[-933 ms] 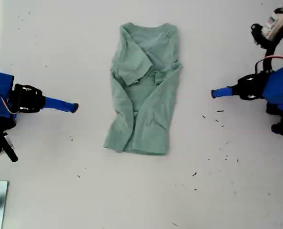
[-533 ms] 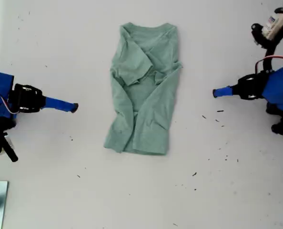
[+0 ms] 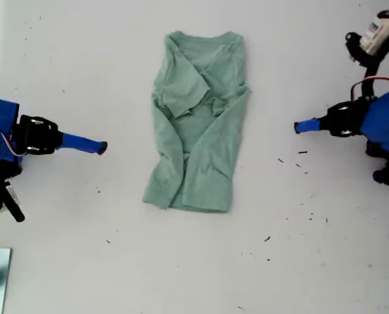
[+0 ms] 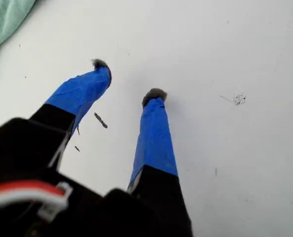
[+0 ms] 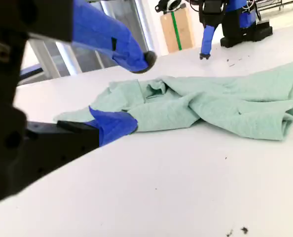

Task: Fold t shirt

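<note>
**On the exterior view's right, we are holding position**

We are keeping my first gripper, jaws apart and empty, away from the t shirt. On that view's left, my second gripper is staying put, also parted. Between them the shirt is lying narrow on the table, so we are judging that a crosswise fold remains.

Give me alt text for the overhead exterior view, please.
A wrinkled sage-green t shirt lies lengthwise, partly folded, mid-table. Two blue arms point at it, one from each side of the view, neither pincer touching it.
</note>
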